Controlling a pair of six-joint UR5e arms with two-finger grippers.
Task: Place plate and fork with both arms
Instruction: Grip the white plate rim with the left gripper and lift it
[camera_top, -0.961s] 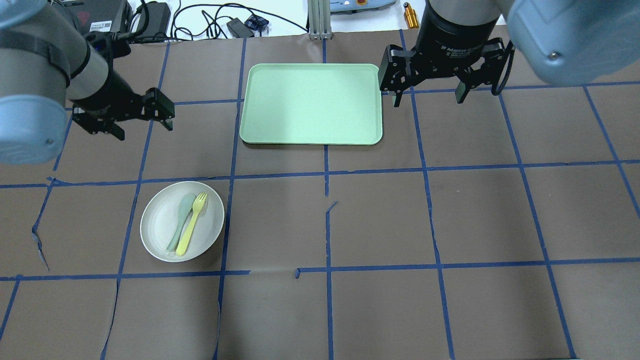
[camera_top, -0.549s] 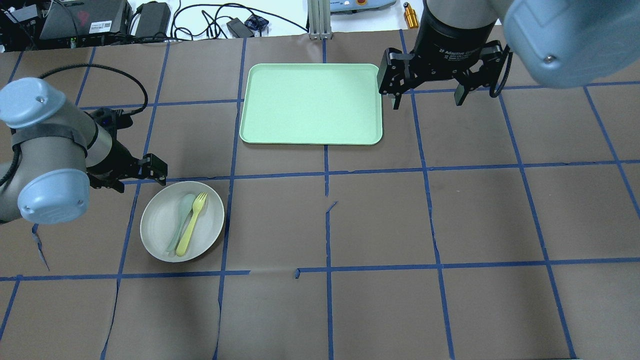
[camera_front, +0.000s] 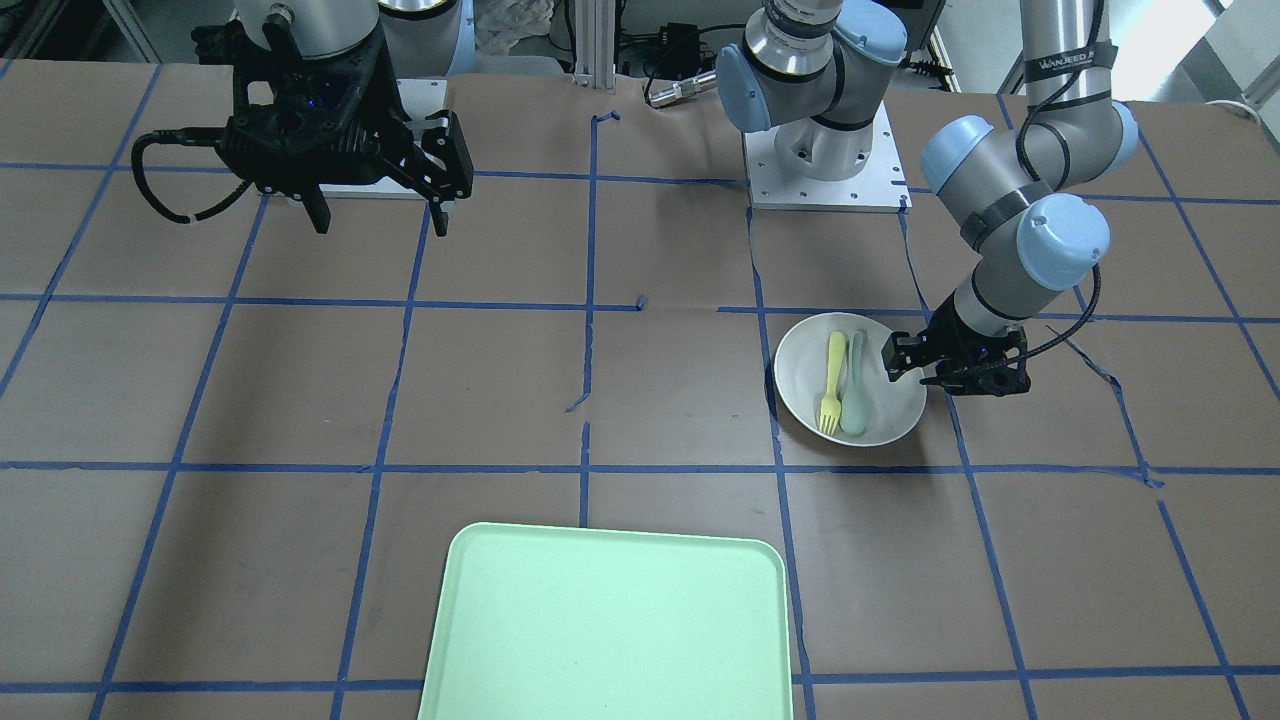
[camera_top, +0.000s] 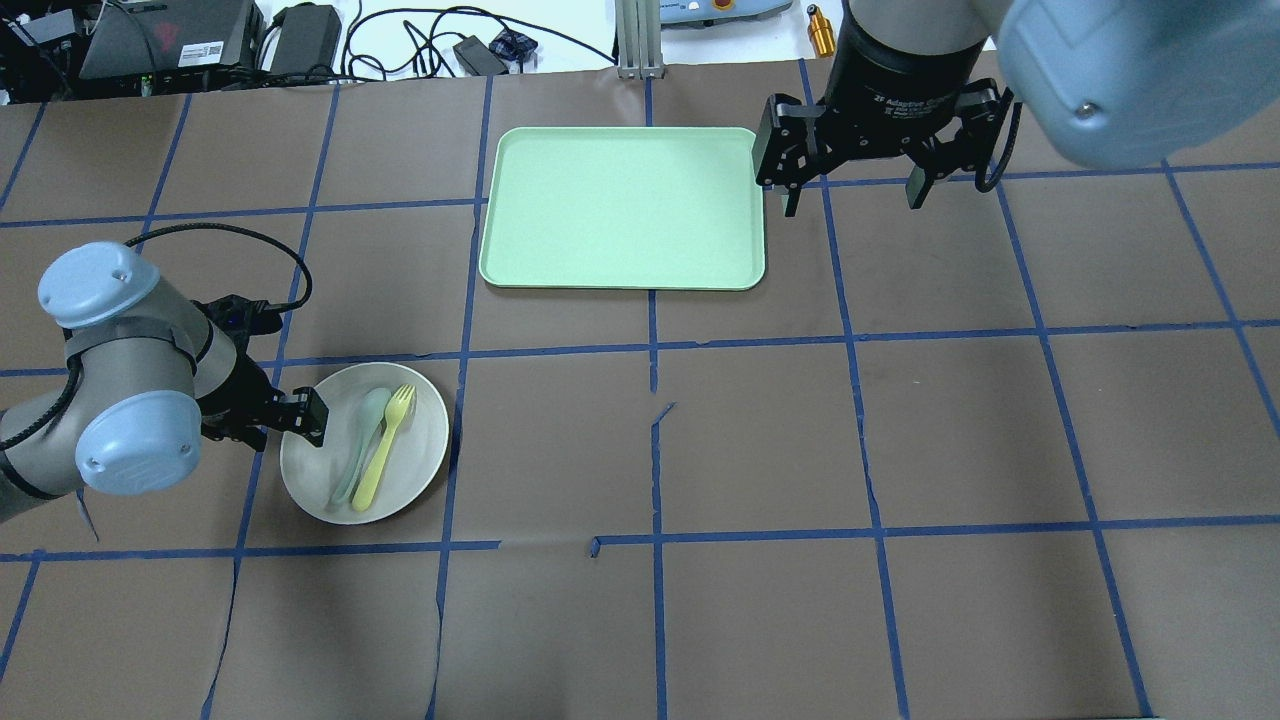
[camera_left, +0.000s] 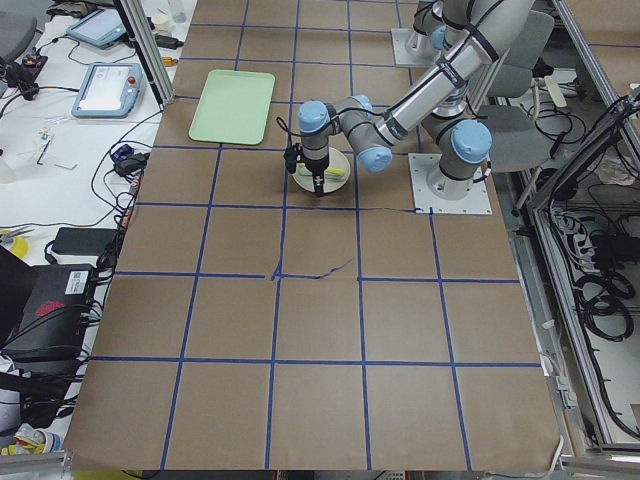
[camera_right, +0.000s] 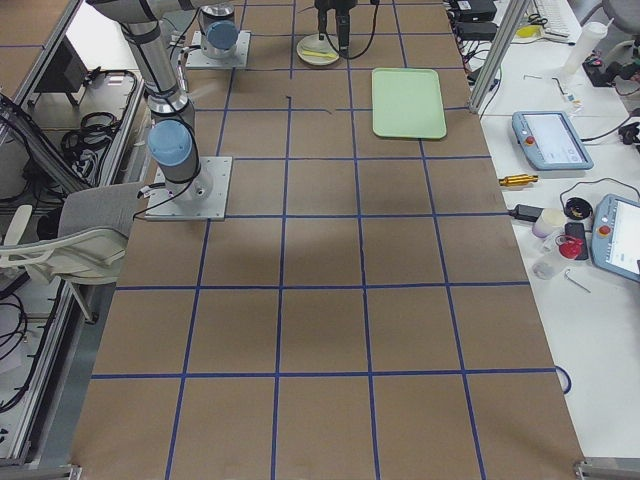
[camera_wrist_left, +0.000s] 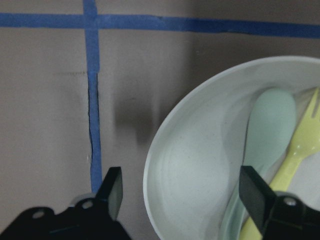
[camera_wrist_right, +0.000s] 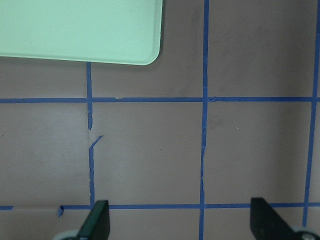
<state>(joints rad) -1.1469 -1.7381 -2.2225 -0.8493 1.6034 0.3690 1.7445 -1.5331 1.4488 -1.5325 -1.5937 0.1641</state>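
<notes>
The off-white plate (camera_top: 420, 440) sits on the table at the left and holds the pale yellow fork (camera_top: 385, 445) beside a grey-green spoon (camera_top: 360, 440). My left gripper (camera_top: 285, 425) is open and low at the plate's left rim, one finger over the inside and one outside. In the left wrist view the rim (camera_wrist_left: 150, 180) lies between the open fingers (camera_wrist_left: 112, 192), with the fork (camera_wrist_left: 295, 160) at the right. In the front view the left gripper (camera_front: 945, 372) is at the plate (camera_front: 800, 370). My right gripper (camera_top: 850, 190) is open, empty and high beside the tray.
The mint-green tray (camera_top: 620, 210) lies at the table's far centre, also in the front view (camera_front: 610, 630) and the right wrist view (camera_wrist_right: 80, 30). Brown paper with blue tape lines covers the table. Cables and devices lie beyond the far edge.
My left arm has swung down and toward the plate; its open gripper now straddles the plate's left rim. The right arm has barely moved.
</notes>
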